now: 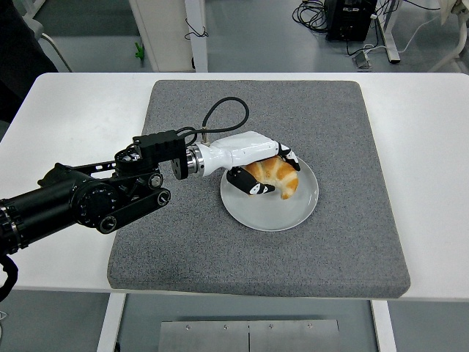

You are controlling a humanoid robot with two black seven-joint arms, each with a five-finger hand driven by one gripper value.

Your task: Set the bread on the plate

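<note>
Golden-brown curved croissant (277,173) lies low over the round pale-grey plate (282,213), gripped by the white-shelled left hand (258,163); release remains.

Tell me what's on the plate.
A croissant lies over the plate's upper part, with the left hand closed around it. Whether it touches the plate is hidden by the hand.

Bright even overhead light, soft faint shadows, sharp focus, no glare.
</note>
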